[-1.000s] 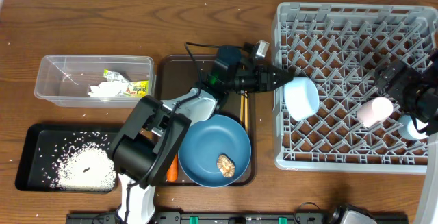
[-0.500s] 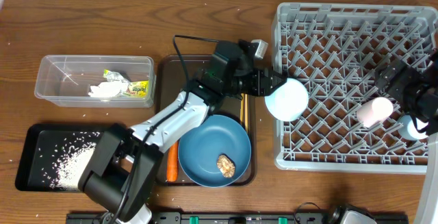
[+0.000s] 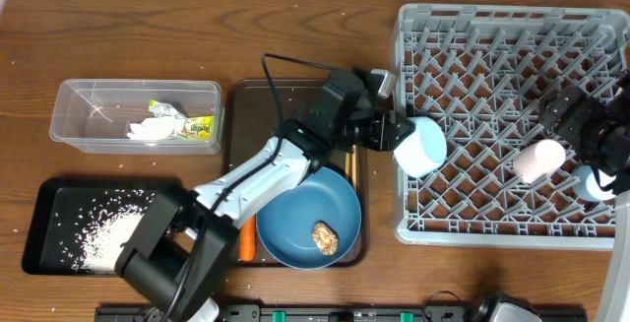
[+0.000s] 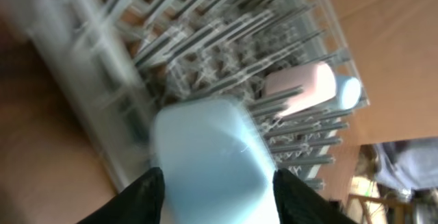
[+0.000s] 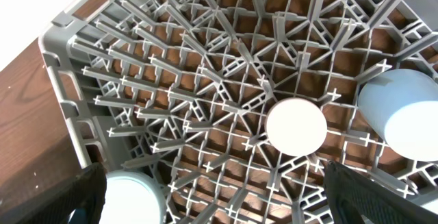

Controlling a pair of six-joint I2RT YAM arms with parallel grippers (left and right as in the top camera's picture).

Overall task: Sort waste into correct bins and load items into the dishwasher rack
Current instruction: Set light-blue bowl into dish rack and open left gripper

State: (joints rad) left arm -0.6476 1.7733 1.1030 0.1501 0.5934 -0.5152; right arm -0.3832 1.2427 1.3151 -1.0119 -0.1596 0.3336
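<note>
My left gripper [image 3: 397,133] is half open and opening around the white bowl [image 3: 421,147], which is tilted at the left edge of the grey dishwasher rack [image 3: 512,27]. In the left wrist view the bowl [image 4: 205,155] sits between the fingers of the left gripper [image 4: 219,196]. The pinkish-white cup [image 3: 540,160] and the light-blue cup [image 3: 589,180] lie in the rack at the right. My right gripper [image 3: 591,150] is open and empty above them. In the right wrist view the right gripper [image 5: 219,200] is spread wide over the rack.
The blue plate [image 3: 307,214] with the brown lump [image 3: 325,235] lies on the brown serving tray [image 3: 246,96], with the carrot [image 3: 247,239] and chopsticks [image 3: 349,161] beside it. The clear tub [image 3: 89,96] holds the wrapper [image 3: 195,125] and napkin [image 3: 148,129]. The black tray [image 3: 49,199] holds rice [image 3: 118,241].
My left arm has drawn the bowl slightly left toward the rack's left wall, and the bowl has turned. The right arm and both cups have not moved.
</note>
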